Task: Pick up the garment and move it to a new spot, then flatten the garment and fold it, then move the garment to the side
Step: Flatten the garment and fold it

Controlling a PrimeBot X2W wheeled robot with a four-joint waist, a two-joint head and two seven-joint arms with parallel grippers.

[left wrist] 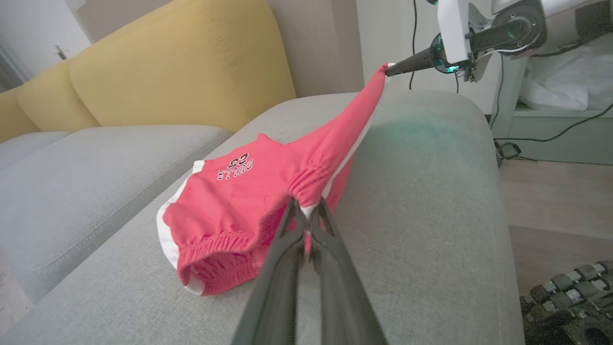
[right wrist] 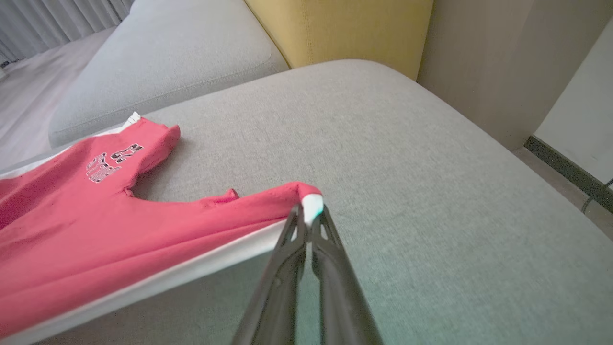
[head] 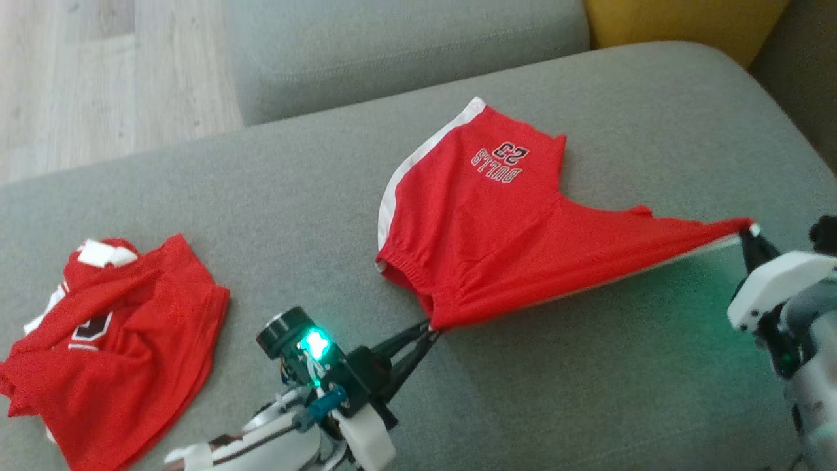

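My left gripper (head: pixel 428 329) is clamped tight, tips pinching the gathered end of the elastic waistband (head: pixel 418 269) of the red shorts (head: pixel 497 222), low over the grey sofa seat (head: pixel 588 379). My right gripper (head: pixel 749 237) is also closed, with a small white-trimmed corner of a leg hem caught between the fingertips; the right wrist view shows that white bit right at the tips. The edge of the shorts between my two grippers is pulled taut in a straight line. It is raised off the seat on the right side, where the left wrist view shows the fabric climbing up to the right gripper. The rest of the shorts lies on the seat beyond that line, about the middle of the cushion. The far leg lies flat with the BULLS 23 print (head: pixel 500 160) facing up and upside down to me, and a white side stripe (head: pixel 418 163) curves along the left edge. The crotch area between the legs is wrinkled and drawn toward the right grip. A second red garment (head: pixel 124 340) sits crumpled on the same seat at my far left, well apart from the shorts. A yellow back cushion (head: pixel 680 23) shows at top right, wooden floor (head: pixel 98 78) at top left.
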